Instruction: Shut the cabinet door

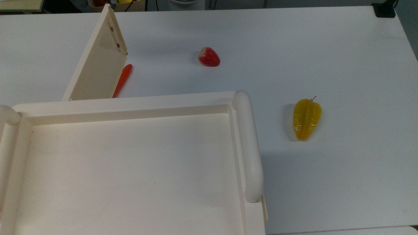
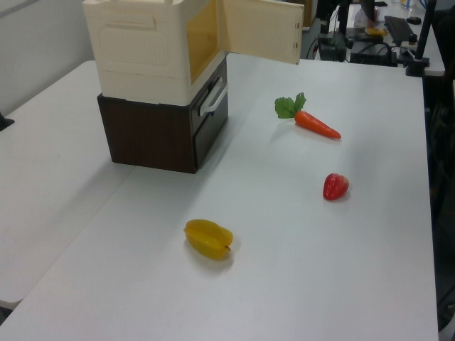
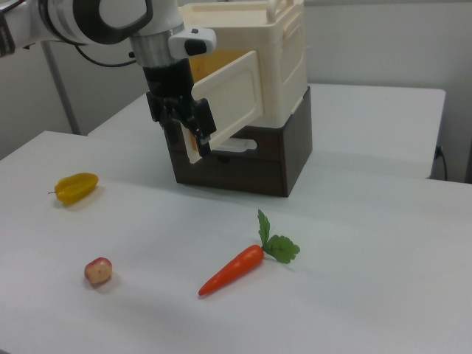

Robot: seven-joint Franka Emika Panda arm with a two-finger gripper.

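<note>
- End effector (image 3: 193, 136) at the free edge of the cabinet door (image 3: 227, 99) in the right view, its dark fingers (image 3: 203, 124) pointing down in front of the door's outer corner; they are open and apart from the panel, not touching it
- Cabinet door swung wide from the cabinet (image 3: 276, 51), standing at a clear angle to the front opening, whose yellowish inside shows behind it; in the top view the door (image 1: 99, 62) juts away from the cabinet's rim (image 1: 130, 102), with small brown marks near its far edge
- Cabinet behind the end effector in the right view, a cream box with a recessed tray-like top and rounded rails, stacked on a dark brown drawer unit (image 3: 254, 162) that has a pale handle
- Toy carrot (image 3: 232, 269) with green leaves on the table (image 3: 369, 251), below the end effector and toward the right view's right; in the top view its orange body (image 1: 122, 80) lies just beside the door's lower edge
- Toy strawberry (image 3: 98, 271) well below the end effector, toward the right view's left
- Yellow starfruit (image 3: 76, 187) to the right view's left of the end effector, well apart from it, lying on the table; in the left view it (image 2: 208, 239) is nearest the camera
</note>
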